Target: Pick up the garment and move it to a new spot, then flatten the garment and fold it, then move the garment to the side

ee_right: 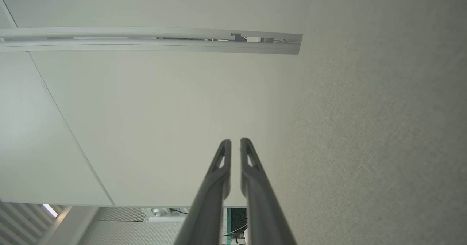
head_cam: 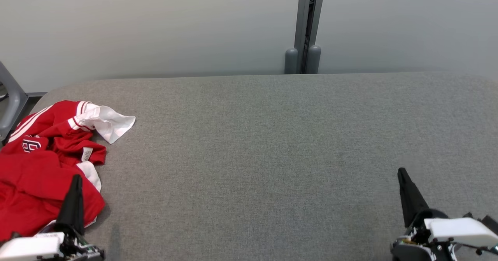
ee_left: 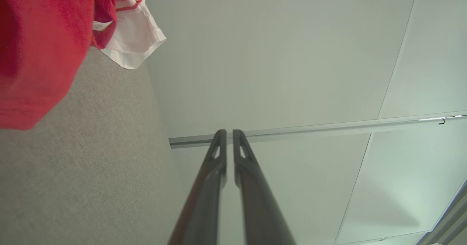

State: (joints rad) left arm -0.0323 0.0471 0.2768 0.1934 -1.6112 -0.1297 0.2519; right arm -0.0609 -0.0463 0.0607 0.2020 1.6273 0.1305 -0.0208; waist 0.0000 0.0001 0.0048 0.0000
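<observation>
The garment [head_cam: 42, 163] is a red top with white trim and a white logo, lying crumpled at the left end of the grey table [head_cam: 272, 156]. My left gripper [head_cam: 76, 177] is shut at the lower left, its dark tip showing over the garment's near edge, nothing between the fingers. In the left wrist view the shut gripper [ee_left: 226, 131] points past the table edge toward the wall, with the garment [ee_left: 40, 44] at the upper left. My right gripper [head_cam: 401, 171] is shut at the lower right, above bare table; in its wrist view the gripper [ee_right: 235, 141] holds nothing.
A pale wall panel stands behind the table with a grey vertical post [head_cam: 305, 27] at its middle. A grey chair frame [head_cam: 11, 97] shows at the far left edge. The table's wide middle and right are bare grey fabric.
</observation>
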